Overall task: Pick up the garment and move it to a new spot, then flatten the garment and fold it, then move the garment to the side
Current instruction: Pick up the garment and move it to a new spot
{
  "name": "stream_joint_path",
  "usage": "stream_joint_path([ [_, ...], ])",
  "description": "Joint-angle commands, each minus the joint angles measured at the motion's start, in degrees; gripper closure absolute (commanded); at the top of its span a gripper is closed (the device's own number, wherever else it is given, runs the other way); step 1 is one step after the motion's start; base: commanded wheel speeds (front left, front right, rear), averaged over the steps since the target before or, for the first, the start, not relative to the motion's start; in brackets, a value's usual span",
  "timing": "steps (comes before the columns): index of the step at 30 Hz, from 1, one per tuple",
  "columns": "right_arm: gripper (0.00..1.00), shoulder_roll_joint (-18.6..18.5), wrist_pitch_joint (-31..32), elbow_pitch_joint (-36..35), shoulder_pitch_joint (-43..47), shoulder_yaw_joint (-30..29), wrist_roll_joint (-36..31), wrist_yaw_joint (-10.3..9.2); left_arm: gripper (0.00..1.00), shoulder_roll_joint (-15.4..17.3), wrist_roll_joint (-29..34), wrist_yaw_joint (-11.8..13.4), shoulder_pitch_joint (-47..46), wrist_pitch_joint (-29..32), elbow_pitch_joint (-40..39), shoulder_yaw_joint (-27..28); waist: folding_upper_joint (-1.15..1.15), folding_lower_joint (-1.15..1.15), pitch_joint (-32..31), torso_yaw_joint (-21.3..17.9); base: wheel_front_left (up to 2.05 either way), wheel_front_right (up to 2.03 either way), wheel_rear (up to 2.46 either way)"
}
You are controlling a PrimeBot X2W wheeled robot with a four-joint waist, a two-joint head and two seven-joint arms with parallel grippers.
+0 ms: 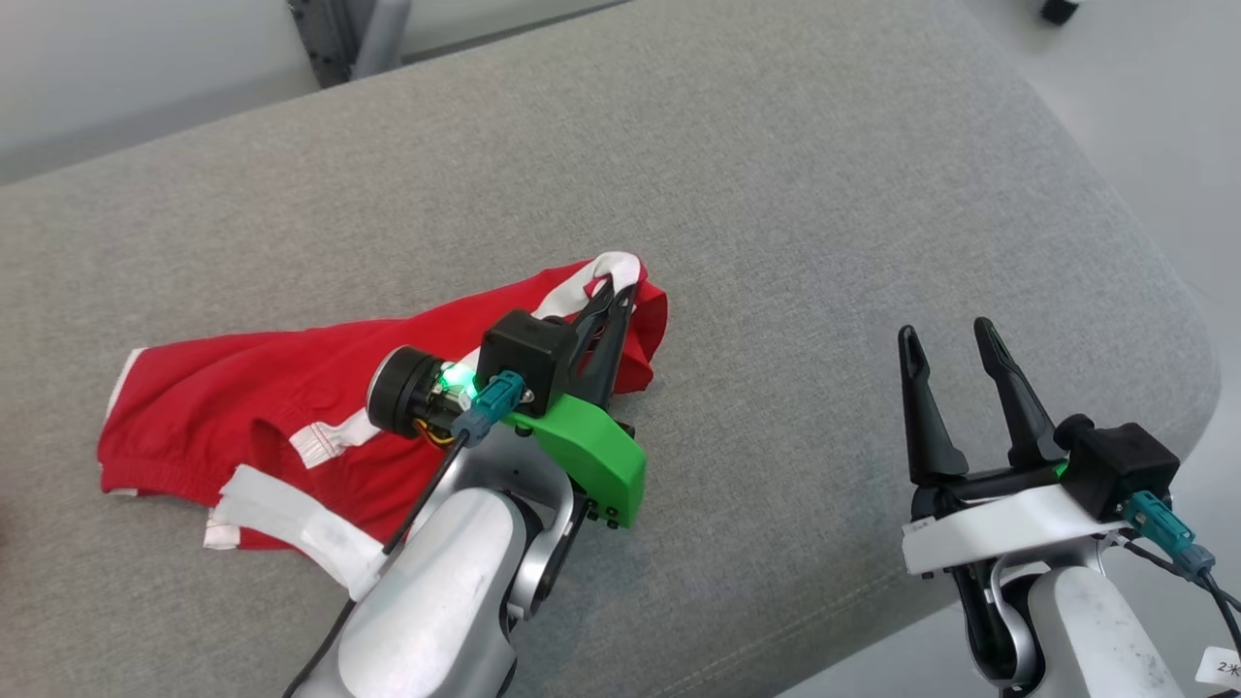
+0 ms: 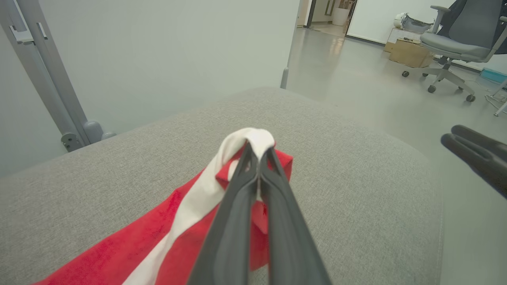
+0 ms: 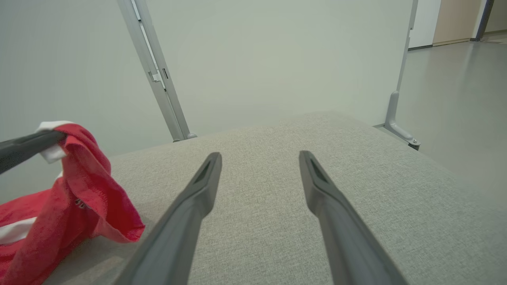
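Surface: we see a grey woven fabric cushion (image 1: 795,174), pale floor (image 2: 356,79) beyond.
Garment: red cloth garment with white trim (image 1: 242,388), on the cushion's left.
Left gripper (image 1: 620,286): pinching its raised white edge.
Right gripper (image 1: 945,332): spread, empty.

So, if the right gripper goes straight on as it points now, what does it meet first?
Probably the pale wall; the angle is about level, so it would pass over the grey cushion. The red garment lies to its left.
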Motion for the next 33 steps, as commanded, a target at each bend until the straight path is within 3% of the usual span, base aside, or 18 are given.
stream_joint_path([
  [1,0.0,0.1,-0.5,0.2,-1.2,0.0,0.5,-0.02,1.0,0.2,-0.3,0.1,-1.6,-0.4,2.7,-0.2,0.0,0.0,6.1,-5.0,0.0,0.0,0.0],
  [2,0.0,0.1,-0.5,0.3,-1.4,0.0,0.6,-0.02,0.63,0.2,-0.8,0.2,-2.1,-1.1,4.3,-0.2,0.0,0.0,6.5,-5.0,0.0,0.0,0.0],
  [3,0.0,0.1,-0.5,0.5,-1.5,-0.1,0.7,-0.02,0.17,0.1,-1.0,0.1,-2.4,-1.7,5.6,-0.6,0.0,0.0,6.8,-4.8,0.0,0.0,0.0],
  [4,0.0,0.1,-0.6,0.6,-1.8,-0.3,0.7,-0.02,0.0,0.1,-1.2,0.0,-2.6,-2.3,6.8,-1.1,0.0,0.0,6.9,-4.5,0.0,0.0,0.0],
  [9,0.0,0.1,-0.6,0.4,-2.7,-1.1,0.0,-0.02,0.0,0.0,-1.0,-0.8,-3.1,-5.7,9.8,-4.0,0.0,0.0,6.9,-1.5,0.0,0.0,0.0],
  [15,0.0,0.0,-0.6,0.5,-2.4,-2.4,-1.9,-0.02,0.0,-0.1,-1.5,0.8,-0.7,-10.7,9.1,-4.8,0.0,0.0,4.2,3.6,0.0,0.0,0.0],
  [24,0.0,0.0,-0.6,1.1,-0.6,-3.9,-4.7,-0.02,0.0,2.4,-5.2,5.4,3.4,-16.1,5.1,2.8,0.0,0.0,-0.8,11.7,0.0,0.0,0.0],
  [33,0.0,0.0,1.1,0.4,1.1,-4.6,-6.4,-0.02,0.0,7.6,-8.1,8.4,9.4,-17.4,1.9,9.9,0.0,0.0,-4.4,16.5,0.0,0.0,0.0],
])
